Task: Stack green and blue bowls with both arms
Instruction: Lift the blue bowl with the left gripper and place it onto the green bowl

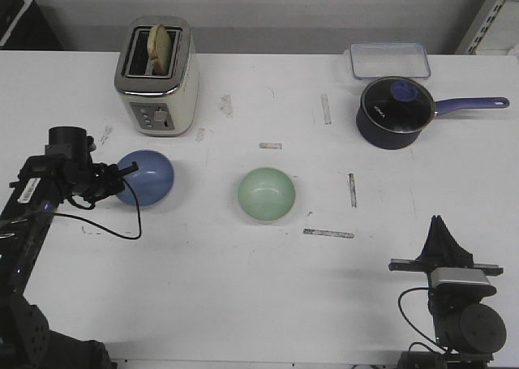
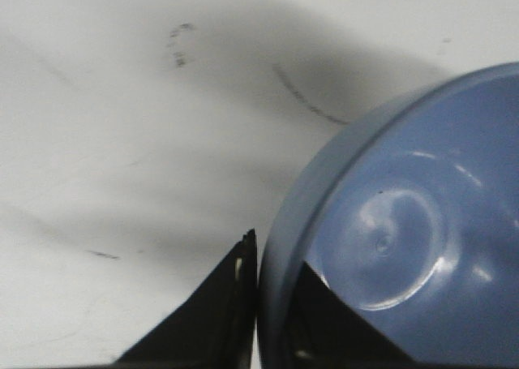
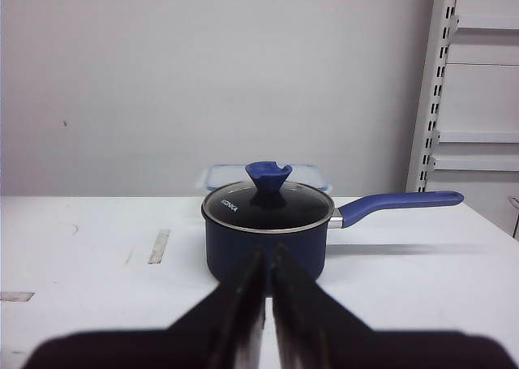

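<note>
The blue bowl point(image 1: 148, 177) sits at the left of the table, and its rim fills the left wrist view point(image 2: 389, 223). My left gripper point(image 1: 123, 174) is shut on the blue bowl's left rim point(image 2: 272, 263), one finger outside the wall, one inside. The green bowl point(image 1: 266, 194) sits alone near the table's middle, to the right of the blue one. My right gripper point(image 1: 440, 233) rests at the front right, far from both bowls, its jaws nearly together and empty point(image 3: 268, 259).
A cream toaster point(image 1: 157, 75) with toast stands at the back left. A dark navy saucepan point(image 1: 395, 112) with glass lid and a clear plastic container point(image 1: 389, 59) stand at the back right; the saucepan also shows in the right wrist view point(image 3: 268, 223). Tape strips mark the tabletop.
</note>
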